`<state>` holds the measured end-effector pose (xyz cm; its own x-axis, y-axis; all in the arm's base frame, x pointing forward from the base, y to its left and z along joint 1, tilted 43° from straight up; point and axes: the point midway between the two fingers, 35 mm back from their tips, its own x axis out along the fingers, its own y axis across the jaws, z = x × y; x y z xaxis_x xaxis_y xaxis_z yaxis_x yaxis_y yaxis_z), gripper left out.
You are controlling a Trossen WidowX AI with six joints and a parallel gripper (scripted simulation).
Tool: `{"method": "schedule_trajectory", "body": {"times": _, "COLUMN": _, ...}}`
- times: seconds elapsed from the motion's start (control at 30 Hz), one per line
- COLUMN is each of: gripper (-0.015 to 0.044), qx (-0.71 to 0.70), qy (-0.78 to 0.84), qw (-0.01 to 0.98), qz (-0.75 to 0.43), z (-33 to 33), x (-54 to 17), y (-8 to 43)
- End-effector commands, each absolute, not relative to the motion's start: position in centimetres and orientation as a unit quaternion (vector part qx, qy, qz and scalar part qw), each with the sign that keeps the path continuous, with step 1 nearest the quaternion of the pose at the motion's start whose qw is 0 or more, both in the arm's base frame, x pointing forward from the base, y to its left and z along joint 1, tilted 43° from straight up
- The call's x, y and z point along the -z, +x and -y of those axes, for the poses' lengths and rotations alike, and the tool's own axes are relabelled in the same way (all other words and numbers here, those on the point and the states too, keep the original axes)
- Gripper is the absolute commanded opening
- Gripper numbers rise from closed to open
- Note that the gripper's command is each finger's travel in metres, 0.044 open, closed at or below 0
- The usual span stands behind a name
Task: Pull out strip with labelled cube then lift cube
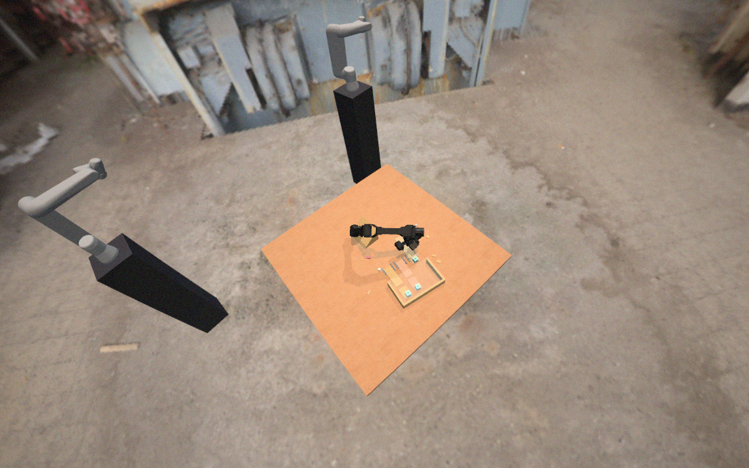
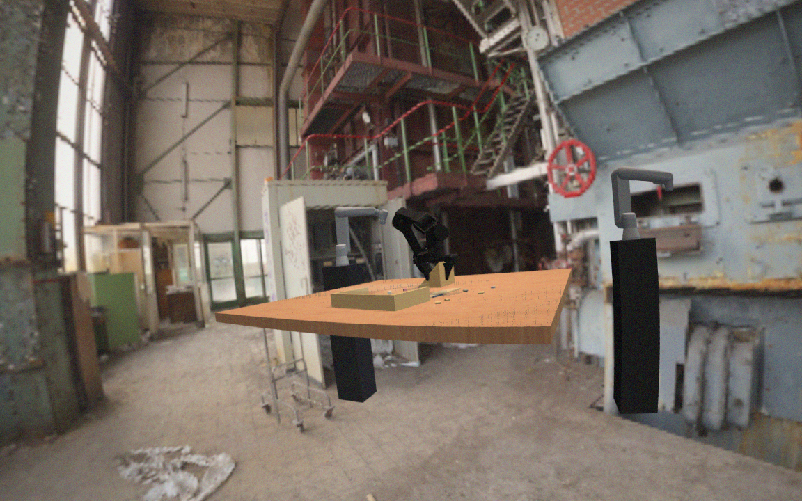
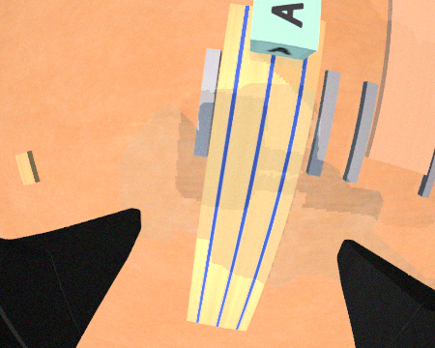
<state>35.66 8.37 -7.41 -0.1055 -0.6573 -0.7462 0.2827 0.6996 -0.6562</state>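
A pale yellow strip (image 3: 246,193) with three blue lines lies between grey guide bars. A mint cube (image 1: 415,259) (image 3: 287,21) marked A sits on its far part. My gripper (image 1: 406,249) (image 2: 438,277) (image 3: 243,238) is wide open and empty, its fingers apart on either side above the strip's near part. A pink strip (image 1: 405,270) (image 3: 416,87) and a yellow-orange strip (image 1: 394,277) lie beside it. Two more mint cubes, one (image 1: 417,286) by the pink strip and another (image 1: 407,293) by the yellow-orange one, have labels too small to read.
A low wooden wall (image 1: 425,295) (image 2: 363,302) borders the cubes' far side. Several grey guide bars (image 3: 324,123) (image 3: 361,132) stand between the strips. A small wooden chip (image 3: 26,168) lies left of the strip. A wooden wedge (image 2: 442,274) stands behind the gripper.
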Motion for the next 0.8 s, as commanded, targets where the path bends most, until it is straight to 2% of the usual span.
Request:
{"method": "schedule_trajectory", "body": {"times": 0.0, "gripper": 0.044, "qx": 0.36, "qy": -0.147, "qw": 0.653, "qz": -0.65, "z": -8.0, "x": 7.1, "y": 37.1}}
{"method": "schedule_trajectory", "body": {"times": 0.73, "gripper": 0.044, "qx": 0.361, "qy": -0.147, "qw": 0.654, "qz": -0.648, "z": -5.8, "x": 5.1, "y": 44.7}}
{"method": "schedule_trajectory", "body": {"times": 0.77, "gripper": 0.0414, "qx": 0.361, "qy": -0.147, "qw": 0.654, "qz": -0.648, "z": -5.8, "x": 5.1, "y": 44.7}}
